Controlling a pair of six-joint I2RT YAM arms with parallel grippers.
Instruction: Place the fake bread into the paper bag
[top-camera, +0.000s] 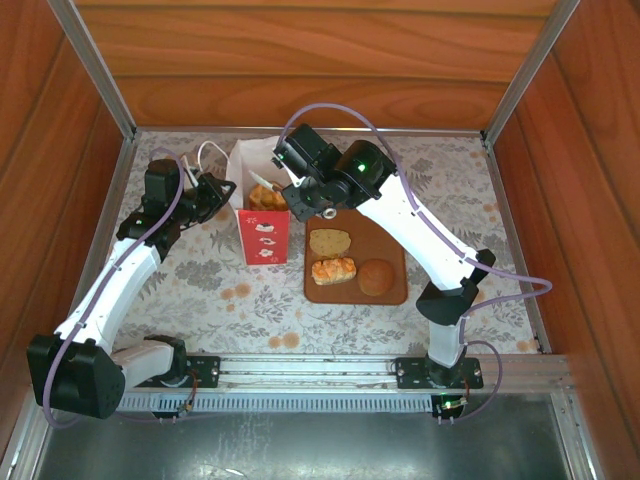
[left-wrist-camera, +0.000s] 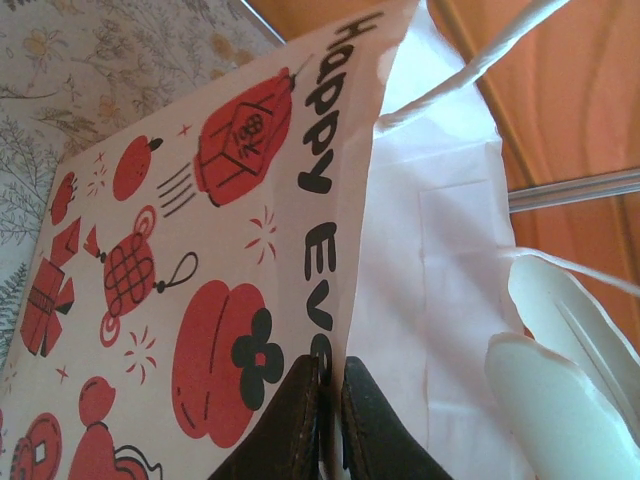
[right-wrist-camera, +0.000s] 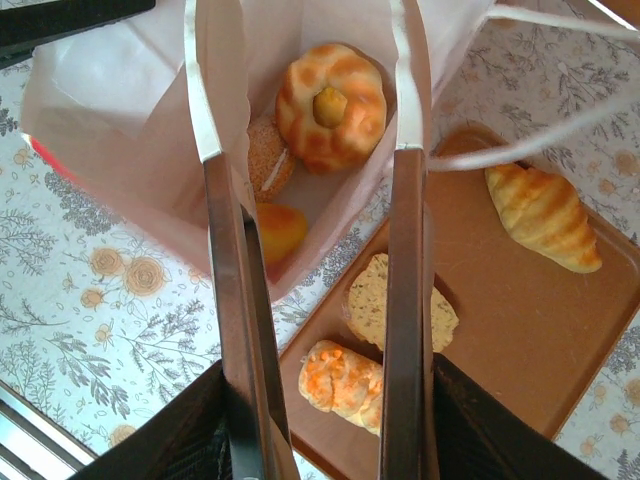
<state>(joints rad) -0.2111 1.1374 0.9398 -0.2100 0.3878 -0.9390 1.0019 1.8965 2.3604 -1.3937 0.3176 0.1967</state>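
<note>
Left hand (left-wrist-camera: 330, 415) pinches the paper bag (top-camera: 265, 238) rim. Right hand (right-wrist-camera: 300, 60) hangs partly open, empty, over its mouth. Ring doughnut (right-wrist-camera: 330, 105) lies inside beneath it. Outstanding on the tray (right-wrist-camera: 560, 320) alongside: croissant (right-wrist-camera: 545, 215), bread slice (right-wrist-camera: 375, 300), glazed loaf (right-wrist-camera: 340, 380), bun (top-camera: 377, 277).

The white-shelled left arm (top-camera: 110, 285) and right arm (top-camera: 420, 225) have black joints and lilac cables; the right gripper (right-wrist-camera: 305, 40) has flat silver fingers (right-wrist-camera: 225, 300).

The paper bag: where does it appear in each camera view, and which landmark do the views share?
Top external: upper middle, the paper bag stands between the arms, left of the tray.
Left wrist: its printed wall covers most of the picture; the left end effector pinches its edge.
Right wrist: upper half, open mouth seen from above.
Shared landmark: the floral tablecloth.
</note>
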